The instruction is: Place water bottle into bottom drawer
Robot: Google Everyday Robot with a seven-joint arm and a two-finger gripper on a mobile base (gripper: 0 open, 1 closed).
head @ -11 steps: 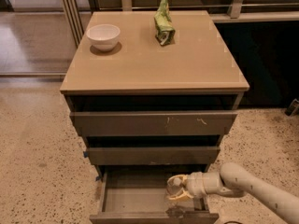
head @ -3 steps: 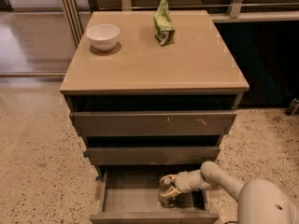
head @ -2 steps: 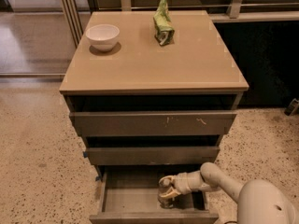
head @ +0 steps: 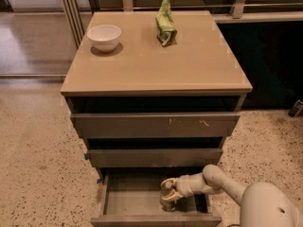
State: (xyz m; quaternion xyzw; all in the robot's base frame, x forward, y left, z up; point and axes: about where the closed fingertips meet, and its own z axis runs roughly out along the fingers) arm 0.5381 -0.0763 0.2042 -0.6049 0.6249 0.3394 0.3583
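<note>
The bottom drawer [head: 128, 200] is pulled out at the foot of the grey-brown cabinet. My gripper [head: 171, 192] reaches into it from the right and is opening around the water bottle [head: 166, 194]. The bottle is clear plastic and stands inside the drawer right of its middle, its base low at the drawer floor. My fingers hide much of the bottle, so its cap and label do not show.
On the cabinet top [head: 156, 63] stand a white bowl [head: 104, 36] at the back left and a green-and-white snack bag [head: 165, 25] at the back middle. Two wider drawers [head: 156, 125] above stand slightly open. Speckled floor surrounds the cabinet; a dark counter stands at right.
My arm has pushed further left into the drawer since 3.7 s ago and carried the bottle inward. Over the last second it has barely moved.
</note>
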